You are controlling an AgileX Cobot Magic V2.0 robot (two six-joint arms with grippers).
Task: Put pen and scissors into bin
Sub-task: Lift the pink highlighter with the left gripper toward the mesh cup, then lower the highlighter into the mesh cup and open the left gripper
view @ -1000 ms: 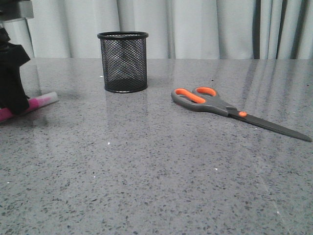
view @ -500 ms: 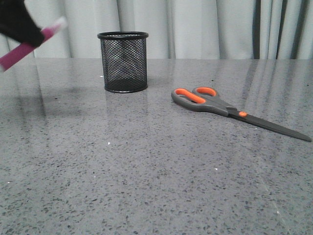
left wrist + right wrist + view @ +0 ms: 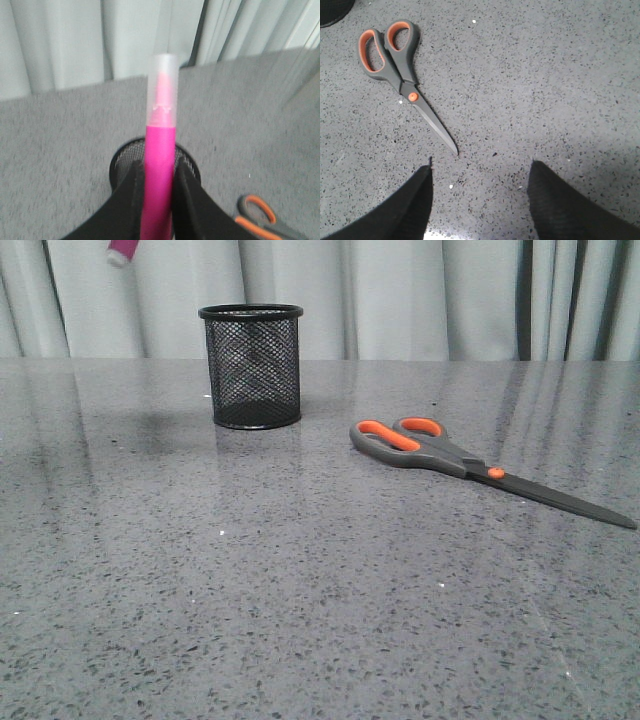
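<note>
My left gripper (image 3: 158, 172) is shut on the magenta pen (image 3: 160, 170), whose whitish cap points away from the wrist. In the front view only the pen's end (image 3: 122, 250) shows at the top edge, up and left of the black mesh bin (image 3: 251, 366). In the left wrist view the bin (image 3: 187, 165) lies below, behind the pen. The scissors (image 3: 450, 455) lie flat on the table right of the bin, blades pointing right and toward me. My right gripper (image 3: 480, 167) is open above the table, just past the scissors' blade tip (image 3: 395, 60).
The grey speckled table (image 3: 300, 590) runs back to pale curtains (image 3: 420, 290). The scissor handles (image 3: 257, 215) show at the edge of the left wrist view. A dark bit of the bin (image 3: 332, 10) shows in a corner of the right wrist view.
My left gripper has lifted the pen off the table at the far left and carried it up and right, nearly out of the front view. The scissors and bin have not moved.
</note>
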